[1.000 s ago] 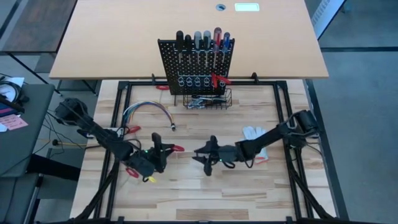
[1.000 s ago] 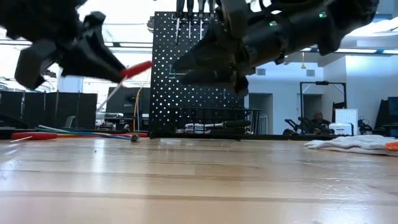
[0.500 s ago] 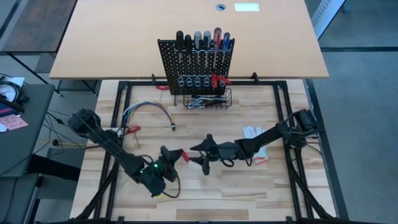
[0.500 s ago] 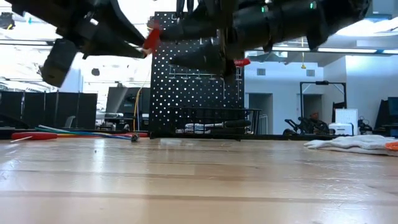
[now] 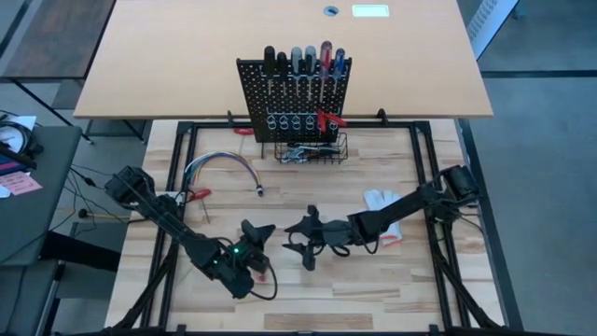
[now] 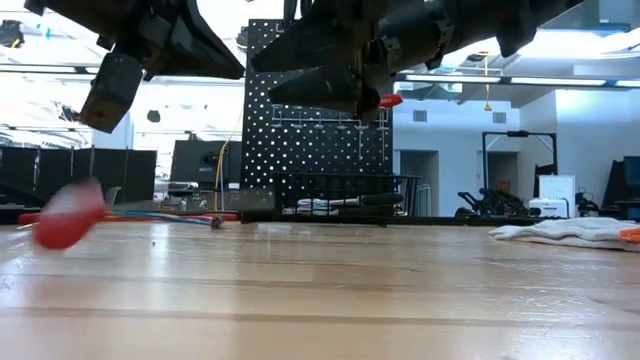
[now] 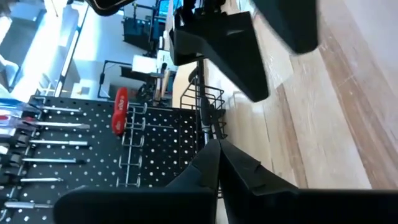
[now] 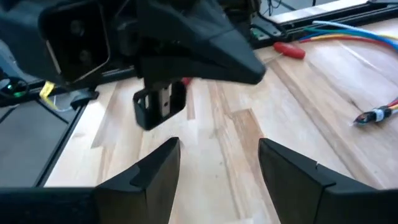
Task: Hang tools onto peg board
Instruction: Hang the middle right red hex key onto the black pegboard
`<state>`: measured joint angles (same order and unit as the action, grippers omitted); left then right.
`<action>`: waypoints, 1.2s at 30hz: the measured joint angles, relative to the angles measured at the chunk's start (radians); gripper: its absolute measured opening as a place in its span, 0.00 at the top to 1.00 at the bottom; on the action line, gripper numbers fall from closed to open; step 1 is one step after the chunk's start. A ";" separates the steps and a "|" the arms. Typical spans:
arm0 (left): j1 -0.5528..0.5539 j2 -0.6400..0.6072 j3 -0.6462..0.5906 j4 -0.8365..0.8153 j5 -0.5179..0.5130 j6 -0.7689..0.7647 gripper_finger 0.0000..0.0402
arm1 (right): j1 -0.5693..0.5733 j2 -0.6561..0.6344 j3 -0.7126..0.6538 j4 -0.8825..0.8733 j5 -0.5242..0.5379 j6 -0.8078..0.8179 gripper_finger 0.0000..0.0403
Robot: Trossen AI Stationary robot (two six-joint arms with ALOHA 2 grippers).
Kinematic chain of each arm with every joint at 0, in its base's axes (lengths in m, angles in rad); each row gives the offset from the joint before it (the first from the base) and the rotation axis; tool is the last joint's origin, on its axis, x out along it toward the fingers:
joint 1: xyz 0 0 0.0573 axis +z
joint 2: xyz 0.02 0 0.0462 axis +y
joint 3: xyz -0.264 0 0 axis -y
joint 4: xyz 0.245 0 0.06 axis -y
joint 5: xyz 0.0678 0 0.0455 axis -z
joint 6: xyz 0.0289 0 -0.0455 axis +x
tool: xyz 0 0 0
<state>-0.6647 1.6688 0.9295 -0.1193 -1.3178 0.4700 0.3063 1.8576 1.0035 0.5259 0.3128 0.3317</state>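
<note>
- Progress: well along. The peg board [image 5: 291, 93] stands upright at the far edge of the tabletop [image 5: 373, 280], and a row of screwdrivers [image 5: 303, 59] (black, grey, red and blue handles) is already hung along its top.
- Red-handled pliers [image 5: 328, 119] sit on the board near the ring holders. Silvery tools lie in the wire basket [image 5: 313, 149] at its base; I cannot tell them apart.
- Left to do: a red-handled tool [image 5: 196, 194] lies flat on the tabletop, well apart from the board and near the bundle of coloured cables [image 5: 219, 166]. It is not hung.
- The low view shows a blurred red shape [image 6: 65, 215] close to the tabletop, below the left arm. It may be another loose tool, but I cannot make it out.
- Left pincer [image 5: 254, 231]: mid-tabletop, raised clear of the surface. In its wrist view the fingers meet at the tips, clenched, with nothing seen between them.
- Right pincer [image 5: 298, 241]: just beside the left one and facing it. Its fingers [image 8: 155, 171] are spread wide, released and holding nothing.
- Judgement: neither arm carries a tool now, so the next hang needs a fresh pick-up from the tabletop.
- White glove [image 5: 381, 199] lies under the right arm; not part of the job.
</note>
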 joint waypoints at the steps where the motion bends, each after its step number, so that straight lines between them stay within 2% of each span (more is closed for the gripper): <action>1: 0.000 0.000 0.000 -0.010 0.000 -0.018 0.99 | -0.001 0.000 0.000 0.001 0.000 0.000 0.45; 6: -0.013 0.000 0.000 -0.075 0.002 -0.101 1.00 | -0.001 0.000 0.002 -0.011 0.002 0.000 0.45; 9: -0.048 -0.005 0.000 -0.151 0.037 -0.176 0.99 | 0.005 0.000 0.002 -0.030 0.002 0.000 0.45; 12: -0.086 -0.037 0.000 -0.250 0.188 -0.309 0.95 | 0.017 0.000 0.002 -0.058 0.002 0.000 0.45; 16: -0.119 -0.069 -0.001 -0.361 0.461 -0.493 0.85 | 0.042 0.000 0.002 -0.058 -0.014 0.000 0.45; 19: -0.132 -0.069 -0.013 -0.349 0.605 -0.567 0.74 | 0.059 0.018 0.002 -0.042 -0.058 -0.011 0.45; 21: -0.133 -0.068 -0.046 -0.294 0.665 -0.589 0.67 | 0.070 0.049 0.002 -0.002 -0.089 -0.045 0.45; 25: -0.133 -0.068 -0.113 -0.170 0.680 -0.597 0.55 | 0.094 0.148 0.060 0.016 -0.123 -0.129 0.45; 28: -0.128 -0.068 -0.157 -0.097 0.680 -0.598 0.50 | 0.095 0.225 0.137 -0.001 -0.125 -0.175 0.45; 36: -0.127 -0.068 -0.194 -0.048 0.679 -0.682 0.49 | 0.067 0.379 0.282 -0.013 -0.124 -0.163 0.45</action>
<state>-0.7918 1.6006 0.7351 -0.1677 -0.6386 -0.2123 0.3733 2.2366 1.2858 0.5125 0.1885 0.1683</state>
